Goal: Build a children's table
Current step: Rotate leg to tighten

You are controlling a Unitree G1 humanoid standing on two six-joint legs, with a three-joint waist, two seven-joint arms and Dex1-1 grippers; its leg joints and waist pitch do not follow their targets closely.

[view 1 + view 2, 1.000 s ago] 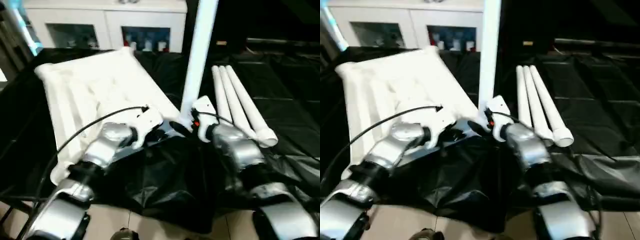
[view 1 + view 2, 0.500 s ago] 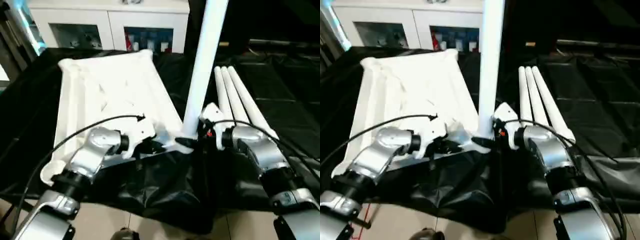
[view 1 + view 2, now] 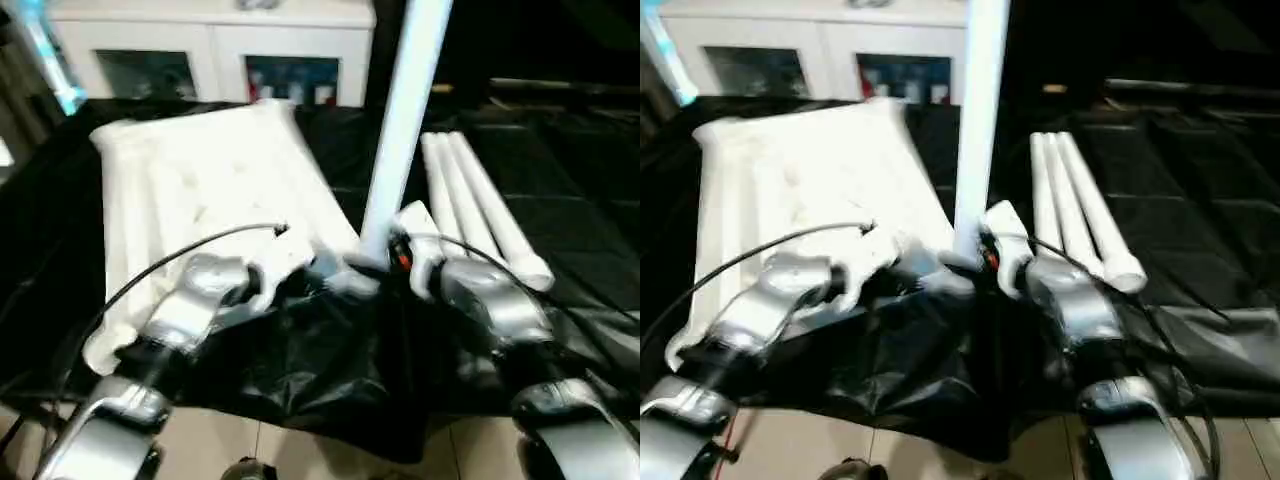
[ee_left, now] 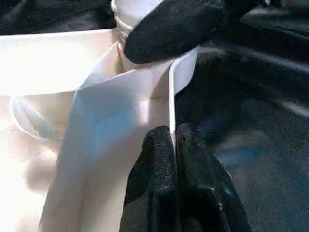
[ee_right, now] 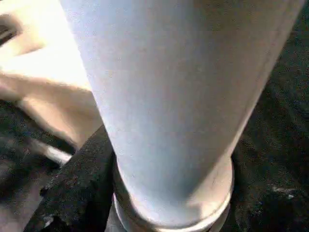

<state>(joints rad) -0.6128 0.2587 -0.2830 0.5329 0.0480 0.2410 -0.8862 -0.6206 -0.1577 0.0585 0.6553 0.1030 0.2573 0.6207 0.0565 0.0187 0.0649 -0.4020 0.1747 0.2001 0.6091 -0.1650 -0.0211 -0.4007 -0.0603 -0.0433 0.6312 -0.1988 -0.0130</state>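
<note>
Behind the upright leg, right claw half-hidden.

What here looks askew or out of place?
Nothing looks damaged. The upright leg leans slightly at the tabletop corner, apparently not fully seated yet. Three spare legs lie neatly together on black sheeting.
</note>
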